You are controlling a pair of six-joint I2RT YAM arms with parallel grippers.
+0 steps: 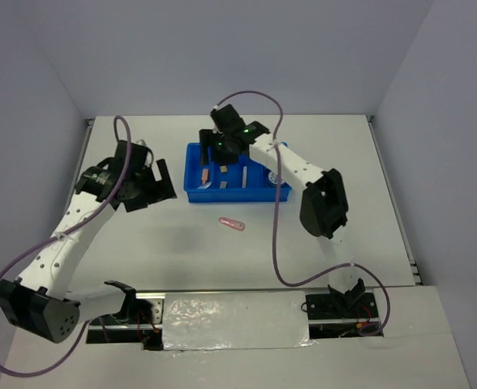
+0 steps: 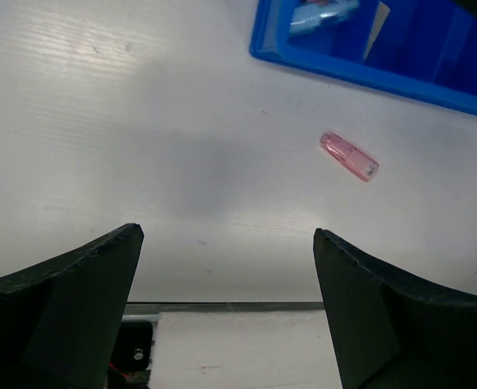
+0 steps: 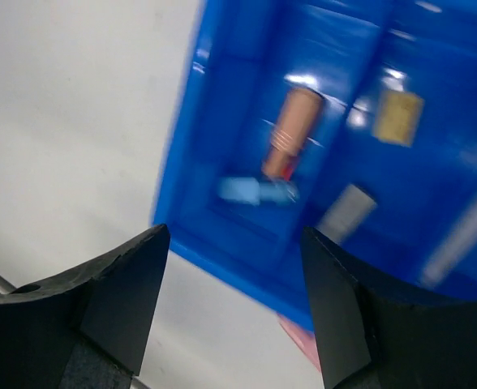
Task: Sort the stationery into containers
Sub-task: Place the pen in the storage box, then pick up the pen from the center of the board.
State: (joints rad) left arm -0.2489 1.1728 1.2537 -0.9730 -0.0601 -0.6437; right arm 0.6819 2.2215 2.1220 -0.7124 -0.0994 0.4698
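Top view: pink capsule [image 1: 232,223] on the surface [image 1: 344,162], just in front of the blue tray [image 1: 196,194], not touching. Left wrist: left claw [image 2: 226,233] spread wide, gripping nothing. Right wrist: right claw [image 3: 234,233] likewise spread, above end compartment with orange capsule [image 3: 291,131], blue capsule [image 3: 242,191].

No text, label, brand, number or sign can be read in any view. The bright blue rectangular plastic tray [image 1: 238,197], the translucent pink capsule-shaped piece [image 2: 349,156] and the small tan block [image 3: 397,117] show no legible marking. The right-wrist view is blurred.
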